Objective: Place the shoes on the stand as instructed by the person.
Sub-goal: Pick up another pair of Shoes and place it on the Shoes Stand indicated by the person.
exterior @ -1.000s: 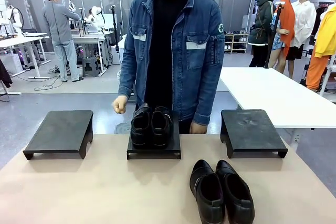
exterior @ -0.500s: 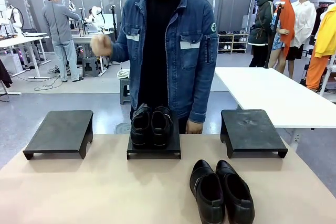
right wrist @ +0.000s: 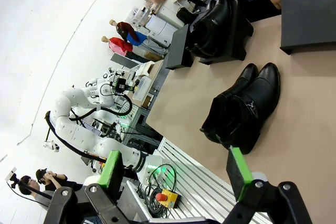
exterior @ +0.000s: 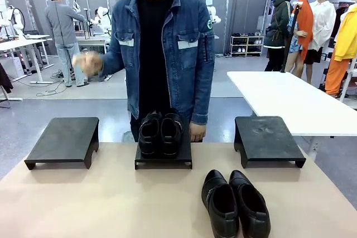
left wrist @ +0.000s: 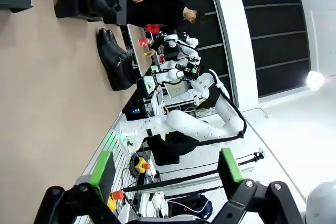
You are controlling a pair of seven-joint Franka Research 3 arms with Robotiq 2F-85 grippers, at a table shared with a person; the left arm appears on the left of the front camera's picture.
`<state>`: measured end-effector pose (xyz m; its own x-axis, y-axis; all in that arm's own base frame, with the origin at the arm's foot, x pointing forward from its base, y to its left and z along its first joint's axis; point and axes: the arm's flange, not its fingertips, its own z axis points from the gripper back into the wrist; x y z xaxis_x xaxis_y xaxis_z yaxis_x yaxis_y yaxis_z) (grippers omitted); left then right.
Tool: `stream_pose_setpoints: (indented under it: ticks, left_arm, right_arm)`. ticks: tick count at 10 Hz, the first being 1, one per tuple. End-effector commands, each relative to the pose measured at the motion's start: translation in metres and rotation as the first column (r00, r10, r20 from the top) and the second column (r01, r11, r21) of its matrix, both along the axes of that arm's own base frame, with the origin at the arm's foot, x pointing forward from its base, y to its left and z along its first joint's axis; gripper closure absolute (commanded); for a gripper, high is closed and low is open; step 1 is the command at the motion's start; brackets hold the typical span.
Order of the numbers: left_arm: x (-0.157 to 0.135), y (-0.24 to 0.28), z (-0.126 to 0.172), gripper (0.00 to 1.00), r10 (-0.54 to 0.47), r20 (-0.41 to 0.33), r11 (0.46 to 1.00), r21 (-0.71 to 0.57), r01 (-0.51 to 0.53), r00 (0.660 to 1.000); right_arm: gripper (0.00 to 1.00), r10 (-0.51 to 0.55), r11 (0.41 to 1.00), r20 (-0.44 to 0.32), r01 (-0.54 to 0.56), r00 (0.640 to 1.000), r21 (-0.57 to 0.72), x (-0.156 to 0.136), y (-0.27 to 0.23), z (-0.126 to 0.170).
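Note:
One pair of glossy black shoes (exterior: 160, 132) stands on the middle stand (exterior: 163, 161), right in front of the person (exterior: 159, 54). A second pair of shoes (exterior: 235, 203) lies on the tan table near its front edge, right of centre. The person holds one blurred hand (exterior: 86, 62) raised toward picture left; the other hand (exterior: 197, 132) hangs beside the middle stand. My left gripper (left wrist: 167, 167) is open and holds nothing, well away from the table pair (left wrist: 115, 59). My right gripper (right wrist: 173, 173) is likewise open, with the table pair (right wrist: 241, 108) ahead of it.
A bare black stand (exterior: 64, 140) sits at the table's left and another (exterior: 268, 137) at its right. A white table (exterior: 290, 101) stands behind on the right. Other people stand in the room beyond.
The person's hand rose from waist height to chest height and swung out toward picture left, and the body shifted slightly left. Shoes and stands have not moved.

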<state>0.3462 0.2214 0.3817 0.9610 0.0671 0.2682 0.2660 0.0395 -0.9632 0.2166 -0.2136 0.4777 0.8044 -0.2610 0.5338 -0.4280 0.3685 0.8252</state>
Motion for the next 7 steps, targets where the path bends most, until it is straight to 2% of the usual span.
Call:
stream_pose_setpoints:
  ticks: [1,7]
  left_arm:
    - [-0.0062,-0.0033,0.0032,0.0,-0.008,0.003,1.0,0.005,0.008,1.0]
    - [-0.0062,-0.0033,0.0032,0.0,-0.008,0.003,1.0,0.005,0.008,1.0]
  right_arm:
    - [0.0,0.004,1.0,0.023,-0.004,1.0,0.002,-0.0002,-0.0014,0.0019]
    - [0.0,0.004,1.0,0.023,-0.004,1.0,0.002,-0.0002,-0.0014,0.0019]
